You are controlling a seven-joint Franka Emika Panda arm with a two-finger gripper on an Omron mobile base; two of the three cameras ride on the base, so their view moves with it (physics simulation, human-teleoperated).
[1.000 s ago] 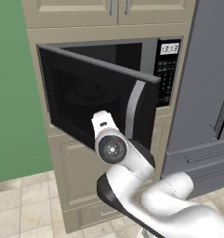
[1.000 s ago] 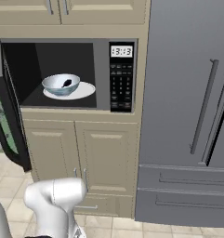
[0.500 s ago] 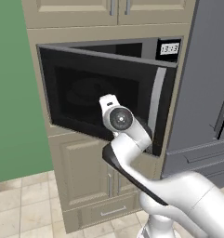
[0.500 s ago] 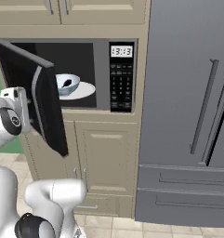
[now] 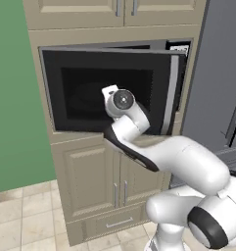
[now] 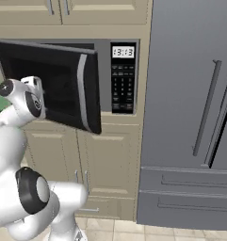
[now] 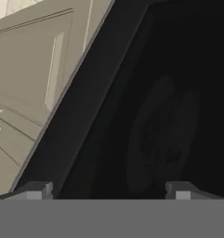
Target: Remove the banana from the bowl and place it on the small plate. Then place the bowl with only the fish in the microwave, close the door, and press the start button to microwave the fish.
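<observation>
While the door (image 5: 107,90) hangs partly ajar on the microwave (image 6: 119,75), hinged at its left, the gripper (image 7: 108,190) sits close against the door's dark glass, fingers (image 7: 36,190) spread apart and grasping nothing. Door: broad, rigid, likely light on its hinge; glossy face, probably slippery under a sideways push. Best contact, by judgement: flat press on the frame near the handle (image 6: 84,94), far from the hinge. Keypad (image 6: 122,87) sits right of the door.
</observation>
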